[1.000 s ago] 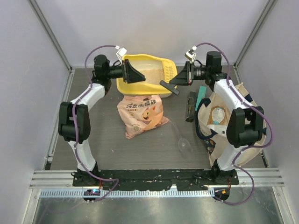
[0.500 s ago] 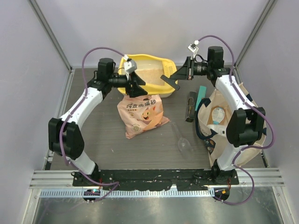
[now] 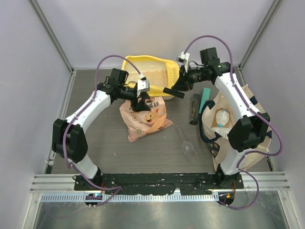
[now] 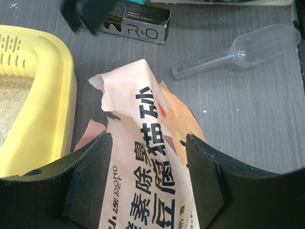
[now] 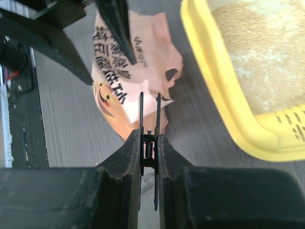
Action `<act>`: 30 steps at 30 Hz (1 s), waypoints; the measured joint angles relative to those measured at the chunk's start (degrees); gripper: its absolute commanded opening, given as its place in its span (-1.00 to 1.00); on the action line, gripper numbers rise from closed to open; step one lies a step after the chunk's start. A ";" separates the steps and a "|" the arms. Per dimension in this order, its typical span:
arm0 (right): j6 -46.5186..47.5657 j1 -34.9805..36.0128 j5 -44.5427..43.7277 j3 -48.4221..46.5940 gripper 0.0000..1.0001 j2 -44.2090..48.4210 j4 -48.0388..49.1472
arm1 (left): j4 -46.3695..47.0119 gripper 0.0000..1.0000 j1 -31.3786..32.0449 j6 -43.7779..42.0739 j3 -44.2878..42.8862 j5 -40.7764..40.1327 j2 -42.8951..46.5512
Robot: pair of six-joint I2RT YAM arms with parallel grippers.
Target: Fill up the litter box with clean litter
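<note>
A grey, wood-grained surface [image 3: 105, 138] is enclosed on three sides by plain pale walls [image 3: 157, 28], with slanted metal posts at the far corners. A ridged metal rail [image 3: 157, 183] runs along the near edge, where both arm bases are bolted. The litter box [image 3: 151, 58] is set at the far middle of the surface against the back wall. Its floor is partly covered by pale beige litter [image 5: 257, 43], and its yellow slotted section [image 3: 173, 72] is built in at its right end. The peach-orange litter bag [image 3: 143, 121] is laid just in front of the box, its ragged top edge pointed toward the yellow rim. The left pincer [image 4: 147, 138] is spread wide over the upper part of the bag, which is framed between the two fingers. Whether the fingers are touching the bag cannot be told. The right pincer [image 5: 149, 136] is clenched on a thin black clip [image 3: 170, 91], held above the surface between the bag's top and the near right corner of the box. A clear plastic scoop [image 4: 243, 50] lies on the bare surface to the right of the bag. A dark carton [image 4: 138, 24] printed "R&O" lies farther right, beside a cream canvas tote [image 3: 212, 114] that is stood at the right side of the surface.
</note>
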State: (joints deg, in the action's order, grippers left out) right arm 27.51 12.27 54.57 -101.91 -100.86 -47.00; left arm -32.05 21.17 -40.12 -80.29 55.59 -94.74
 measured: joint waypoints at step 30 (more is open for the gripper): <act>28.13 8.31 -5.53 -16.94 -0.97 -15.15 -24.13 | 17.33 0.18 0.46 -0.07 12.90 -4.83 4.63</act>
State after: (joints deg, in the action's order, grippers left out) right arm 55.64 20.58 49.04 -118.85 -116.01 -71.13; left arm -14.72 21.63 -40.18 -67.40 50.76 -90.11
